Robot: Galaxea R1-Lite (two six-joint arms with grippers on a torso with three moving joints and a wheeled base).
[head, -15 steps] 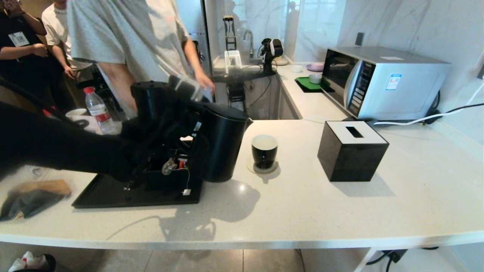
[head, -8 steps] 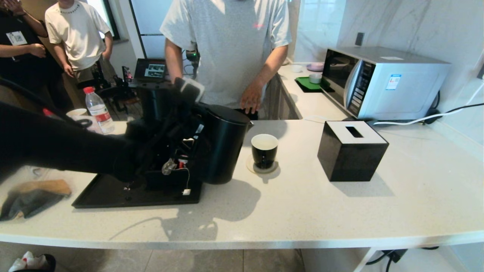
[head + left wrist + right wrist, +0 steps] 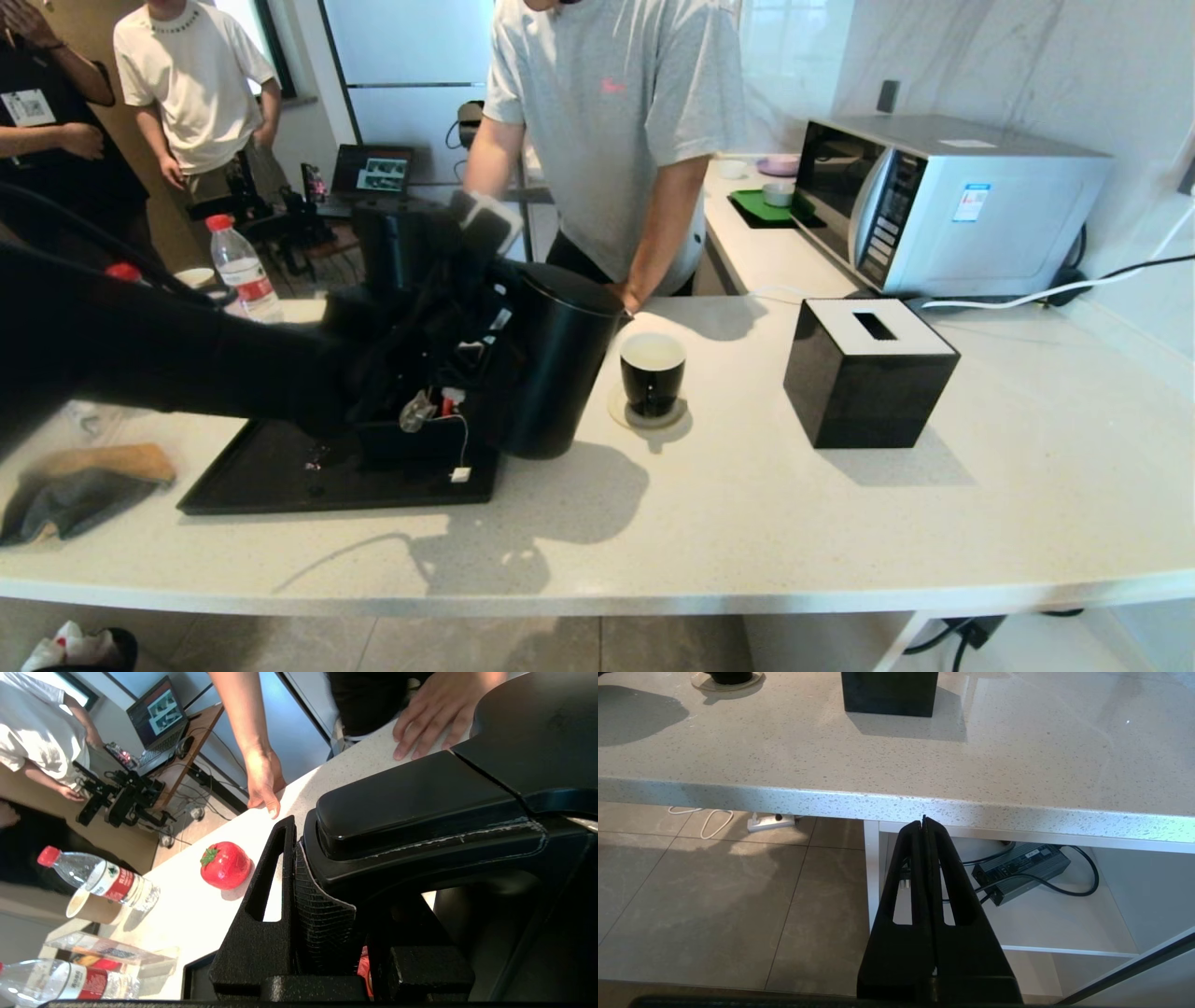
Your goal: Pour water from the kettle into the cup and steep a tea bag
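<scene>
My left gripper (image 3: 467, 322) is shut on the loop handle of the tall black kettle (image 3: 553, 364), holding it nearly upright over the right edge of the black tray (image 3: 261, 481). In the left wrist view one ribbed finger (image 3: 322, 905) presses against the kettle handle (image 3: 420, 807); the other finger is hidden behind it. The black cup (image 3: 653, 371) with a white inside stands on a round coaster just right of the kettle, apart from it. The tea bag (image 3: 416, 412) lies in a small black box on the tray, its string running to a white tag (image 3: 459, 474). My right gripper (image 3: 924, 822) is shut and empty, higher than the counter's front edge.
A black tissue box (image 3: 868, 373) stands right of the cup, with a microwave (image 3: 943, 201) behind it. A person's hand (image 3: 630, 299) rests on the counter behind the kettle. A water bottle (image 3: 241, 271), a paper cup (image 3: 191, 278) and a red strawberry (image 3: 225, 865) sit far left.
The kettle has shifted a little to the right, nearer the cup, with my left gripper on its handle. The person behind the counter has walked right and put a hand down.
</scene>
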